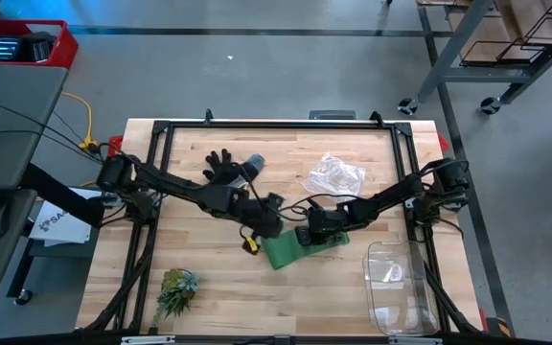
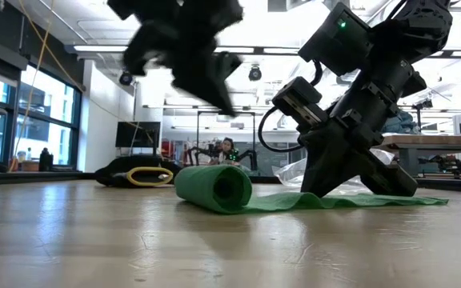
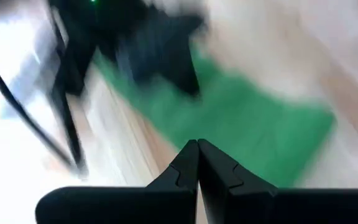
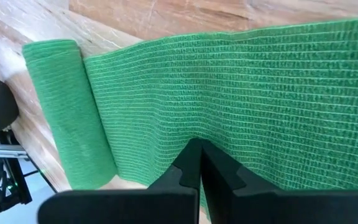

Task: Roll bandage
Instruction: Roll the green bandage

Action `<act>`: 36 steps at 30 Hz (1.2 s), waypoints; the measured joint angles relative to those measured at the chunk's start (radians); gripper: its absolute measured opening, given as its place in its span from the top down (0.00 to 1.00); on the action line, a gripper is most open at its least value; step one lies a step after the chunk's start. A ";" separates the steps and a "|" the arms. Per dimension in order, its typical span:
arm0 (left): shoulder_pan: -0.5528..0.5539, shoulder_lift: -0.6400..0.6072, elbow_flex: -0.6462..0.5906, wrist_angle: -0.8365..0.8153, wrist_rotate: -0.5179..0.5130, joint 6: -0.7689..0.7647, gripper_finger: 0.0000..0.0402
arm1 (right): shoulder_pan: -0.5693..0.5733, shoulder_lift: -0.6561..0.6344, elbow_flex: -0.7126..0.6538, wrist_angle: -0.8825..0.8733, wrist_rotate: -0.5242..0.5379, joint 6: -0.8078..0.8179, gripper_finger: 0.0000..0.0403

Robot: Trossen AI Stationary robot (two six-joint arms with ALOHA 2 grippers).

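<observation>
— Where is the bandage (image 1: 293,250)?

— On the wooden table (image 1: 218,287), partly rolled. The rolled end lies on the side toward my left gripper; the flat green strip runs away from it under my right gripper.

— What are your right fingers doing?

— My right gripper (image 4: 197,163) is pressed together, tips down on the flat strip near the roll, pinning the fabric rather than pinching it.

— And the left?

— My left gripper (image 3: 197,163) is pressed together too, holding nothing. It hangs above the table just beside the roll.

— Anything else near the bandage?

— A black glove (image 1: 224,166) lies beyond it, a crumpled clear bag (image 1: 334,175) too, and a clear container (image 1: 396,285) sits beside the strip's far end.
</observation>
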 joint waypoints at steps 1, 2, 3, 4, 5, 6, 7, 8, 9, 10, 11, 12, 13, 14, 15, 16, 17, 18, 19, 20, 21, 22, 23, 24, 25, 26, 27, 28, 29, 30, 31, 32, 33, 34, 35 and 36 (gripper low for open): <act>0.005 -0.015 -0.013 -0.034 0.000 -0.027 1.00 | 0.000 0.000 0.000 0.005 0.000 0.000 1.00; 0.010 -0.033 -0.031 -0.057 0.000 -0.049 1.00 | 0.000 0.001 0.000 0.010 0.001 0.000 1.00; 0.015 -0.055 -0.052 -0.076 0.000 -0.069 1.00 | 0.000 0.001 0.000 0.012 0.001 0.000 1.00; 0.017 -0.078 -0.077 -0.087 -0.001 -0.090 1.00 | 0.000 0.001 0.000 0.012 0.001 0.000 1.00; 0.019 -0.096 -0.104 -0.081 -0.002 -0.111 1.00 | 0.000 0.001 0.000 0.014 0.001 -0.001 1.00; 0.020 -0.112 -0.132 -0.065 -0.002 -0.125 1.00 | 0.000 0.001 0.000 0.015 0.002 -0.002 1.00; 0.019 -0.123 -0.156 -0.059 -0.003 -0.137 1.00 | 0.000 0.001 0.000 0.015 0.002 -0.002 1.00; 0.014 -0.132 -0.175 -0.048 0.001 -0.144 1.00 | 0.000 0.001 0.000 0.015 0.002 -0.002 1.00; 0.009 -0.142 -0.190 -0.028 0.007 -0.149 1.00 | 0.000 0.001 0.000 0.016 0.002 -0.001 1.00; 0.005 -0.148 -0.199 -0.017 0.016 -0.149 1.00 | 0.000 0.001 0.000 0.017 0.002 -0.001 1.00; 0.001 -0.150 -0.204 -0.016 0.020 -0.151 1.00 | 0.000 0.000 0.000 0.017 0.002 0.000 1.00; -0.004 -0.149 -0.205 -0.028 0.020 -0.159 1.00 | 0.000 -0.003 0.000 0.014 0.002 0.000 1.00; -0.006 -0.147 -0.207 -0.038 0.022 -0.171 1.00 | 0.000 -0.006 0.000 0.009 0.004 0.000 1.00; -0.010 -0.144 -0.208 -0.041 0.022 -0.192 1.00 | 0.000 -0.007 0.000 0.006 0.006 0.003 1.00; -0.014 -0.144 -0.208 -0.033 0.022 -0.214 1.00 | 0.000 -0.014 0.000 -0.004 0.013 0.008 1.00; -0.019 -0.148 -0.204 -0.025 0.022 -0.233 1.00 | 0.000 -0.020 0.000 -0.021 0.028 0.009 1.00; -0.024 -0.155 -0.199 -0.017 0.027 -0.245 1.00 | -0.001 -0.028 0.000 -0.034 0.039 0.009 1.00; -0.028 -0.158 -0.195 -0.014 0.035 -0.249 1.00 | -0.004 -0.038 0.000 -0.053 0.048 0.010 1.00; -0.034 -0.159 -0.194 -0.013 0.043 -0.251 1.00 | -0.008 -0.048 0.000 -0.074 0.051 0.010 1.00; -0.040 -0.158 -0.194 -0.015 0.045 -0.253 1.00 | -0.013 -0.060 0.000 -0.098 0.053 0.008 1.00; -0.044 -0.156 -0.194 -0.017 0.046 -0.254 1.00 | -0.016 -0.071 -0.001 -0.119 0.055 0.008 1.00; -0.046 -0.155 -0.195 -0.019 0.049 -0.258 1.00 | -0.021 -0.083 -0.001 -0.140 0.056 0.007 1.00; -0.048 -0.156 -0.195 -0.018 0.048 -0.263 1.00 | -0.026 -0.095 -0.001 -0.165 0.056 0.000 1.00; -0.049 -0.157 -0.195 -0.011 0.047 -0.264 1.00 | -0.030 -0.108 -0.002 -0.189 0.055 -0.006 1.00; -0.049 -0.157 -0.194 -0.008 0.047 -0.264 1.00 | -0.034 -0.119 -0.002 -0.208 0.053 -0.014 1.00; -0.048 -0.157 -0.194 -0.011 0.045 -0.265 1.00 | -0.037 -0.131 -0.002 -0.224 0.052 -0.022 1.00; -0.048 -0.157 -0.195 -0.013 0.044 -0.269 1.00 | -0.042 -0.143 -0.002 -0.241 0.051 -0.029 1.00; -0.047 -0.157 -0.195 -0.010 0.043 -0.272 1.00 | -0.047 -0.156 -0.002 -0.250 0.052 -0.034 1.00; -0.046 -0.157 -0.195 -0.004 0.043 -0.273 1.00 | -0.052 -0.165 -0.002 -0.251 0.053 -0.043 1.00; -0.046 -0.157 -0.195 0.002 0.043 -0.272 1.00 | -0.057 -0.173 -0.002 -0.250 0.053 -0.051 1.00; -0.046 -0.157 -0.195 0.007 0.043 -0.272 1.00 | -0.061 -0.178 -0.002 -0.250 0.054 -0.053 1.00; -0.046 -0.157 -0.195 0.016 0.042 -0.272 1.00 | -0.066 -0.183 -0.002 -0.249 0.053 -0.054 1.00; -0.046 -0.157 -0.195 0.031 0.041 -0.272 1.00 | -0.069 -0.185 -0.002 -0.249 0.053 -0.056 1.00; -0.046 -0.157 -0.195 0.048 0.041 -0.270 1.00 | -0.071 -0.187 -0.002 -0.249 0.053 -0.058 1.00; -0.046 -0.157 -0.195 0.068 0.041 -0.260 1.00 | -0.072 -0.187 -0.002 -0.248 0.053 -0.062 1.00; -0.046 -0.152 -0.195 0.089 0.045 -0.242 1.00 | -0.072 -0.187 -0.002 -0.246 0.054 -0.065 1.00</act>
